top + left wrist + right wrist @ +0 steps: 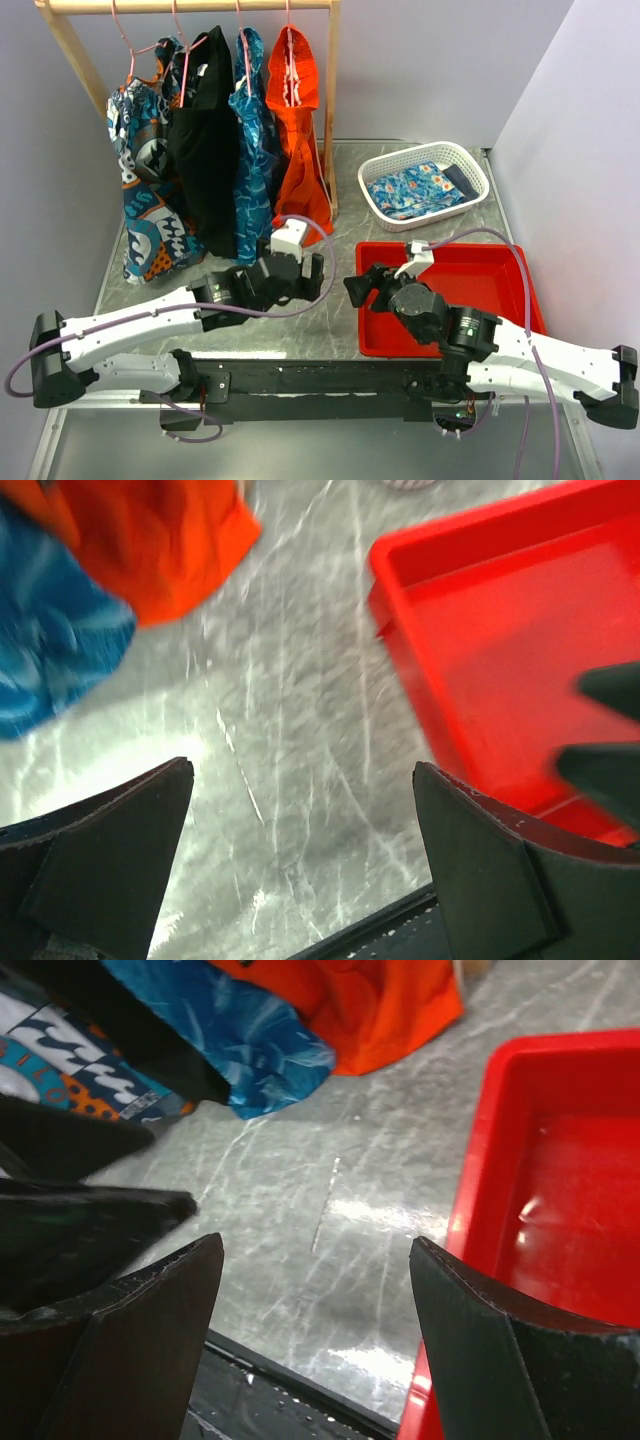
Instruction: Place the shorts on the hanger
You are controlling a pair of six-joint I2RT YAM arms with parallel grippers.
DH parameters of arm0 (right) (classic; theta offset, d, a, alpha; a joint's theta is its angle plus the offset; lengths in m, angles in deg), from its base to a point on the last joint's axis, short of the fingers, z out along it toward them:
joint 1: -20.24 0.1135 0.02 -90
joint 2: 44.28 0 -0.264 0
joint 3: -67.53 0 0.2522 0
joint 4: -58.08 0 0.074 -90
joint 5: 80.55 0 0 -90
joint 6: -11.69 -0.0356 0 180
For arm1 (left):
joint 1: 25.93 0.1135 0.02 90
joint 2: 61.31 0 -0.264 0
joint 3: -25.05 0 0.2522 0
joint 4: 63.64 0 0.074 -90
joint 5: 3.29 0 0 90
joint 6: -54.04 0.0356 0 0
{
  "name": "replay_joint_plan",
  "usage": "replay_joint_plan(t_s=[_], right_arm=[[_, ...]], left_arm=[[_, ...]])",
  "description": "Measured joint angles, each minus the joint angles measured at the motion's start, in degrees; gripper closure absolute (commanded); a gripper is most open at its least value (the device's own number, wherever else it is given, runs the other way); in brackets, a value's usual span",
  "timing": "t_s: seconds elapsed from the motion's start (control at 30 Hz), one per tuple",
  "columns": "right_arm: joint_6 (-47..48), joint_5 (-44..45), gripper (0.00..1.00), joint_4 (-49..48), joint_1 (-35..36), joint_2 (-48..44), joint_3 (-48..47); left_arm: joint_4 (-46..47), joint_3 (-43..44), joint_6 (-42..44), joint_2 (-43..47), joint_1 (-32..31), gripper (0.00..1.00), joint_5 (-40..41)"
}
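Shorts (148,190) are found hung lengthwise downward on the hanger (130,52) at upper left of the frame, nearest the left fingers (100,860), which, like the right fingers (500,1360), are spread wide and empty.

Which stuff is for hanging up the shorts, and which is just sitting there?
For the job: swirly navy, white and orange cloth shorts; thin pink wire hanger.
Just there: hanging black garment, teal garment, orange garment; white plastic basket; light-blue floral cloth; red plastic tray.
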Motion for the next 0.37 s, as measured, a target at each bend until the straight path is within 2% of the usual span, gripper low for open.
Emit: replay_joint_plan(t_s=[0.17,0.37], right_arm=[[-1.8,1.2,0.16,0.6,0.0,-1.0,1.3],[-2.6,2.1,0.12,0.9,0.0,-0.5,1.7]], left_arm=[[4.2,-8.1,-5.3,3.8,0.2,0.03,-0.8],[10.8,-10.6,-7.0,10.0,0.2,0.03,-0.6]])
